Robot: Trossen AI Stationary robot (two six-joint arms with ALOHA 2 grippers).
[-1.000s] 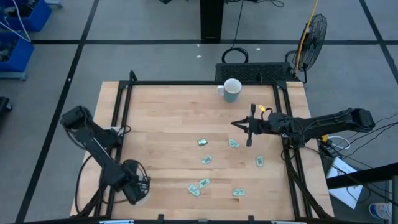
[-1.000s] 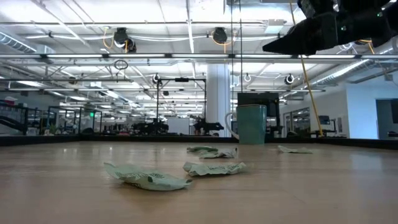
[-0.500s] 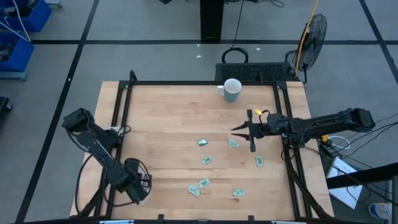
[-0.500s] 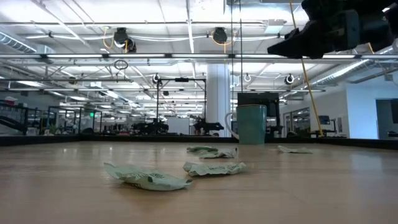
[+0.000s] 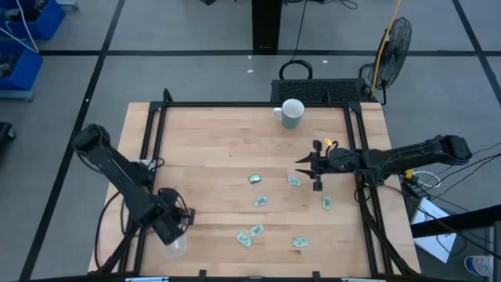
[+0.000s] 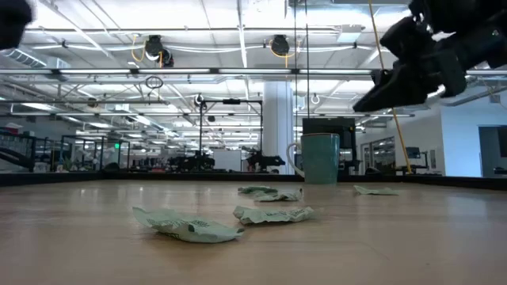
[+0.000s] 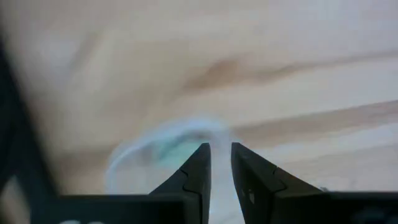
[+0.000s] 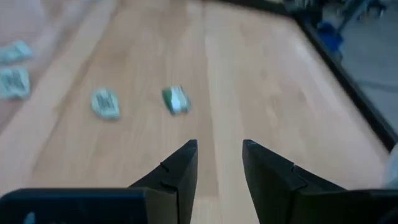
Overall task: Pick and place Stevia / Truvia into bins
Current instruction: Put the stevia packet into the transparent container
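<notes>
The wooden table (image 5: pixel 211 149) holds a teal mug (image 5: pixel 291 113) at its far edge. The clear tub (image 5: pixel 175 244) sits at the near left corner, well away from the mug, and the left gripper (image 5: pixel 174 222) hovers over it, fingers slightly parted and empty. Nearer the mug, the right gripper (image 5: pixel 315 167) hangs open above the scattered packets. This looks like the reach for a pick: lowering onto the nearest packet (image 5: pixel 293 180), just beside its fingertips.

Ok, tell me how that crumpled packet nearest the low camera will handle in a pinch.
The nearest packet looks wrinkled and thin, so it is probably floppy and light. Lying nearly flat on the table, it may slide rather than lift cleanly.
</notes>
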